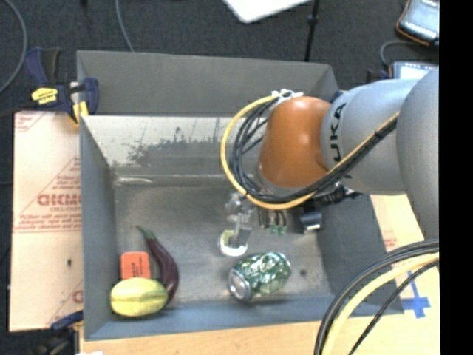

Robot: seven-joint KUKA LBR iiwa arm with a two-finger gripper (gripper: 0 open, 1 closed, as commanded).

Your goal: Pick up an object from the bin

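My gripper (238, 231) hangs below the orange wrist cover over the middle of the bin floor, its fingers pointing down. A small pale round thing (231, 245) sits right at the fingertips; whether it is between them I cannot tell. Just below and to the right lies a crushed green and silver can (259, 274) on its side, close to the gripper but apart from it.
At the bin's front left lie a dark purple eggplant (162, 261), an orange block (134, 265) and a yellow-green squash (138, 298), touching one another. The arm and its cables cover the bin's right side.
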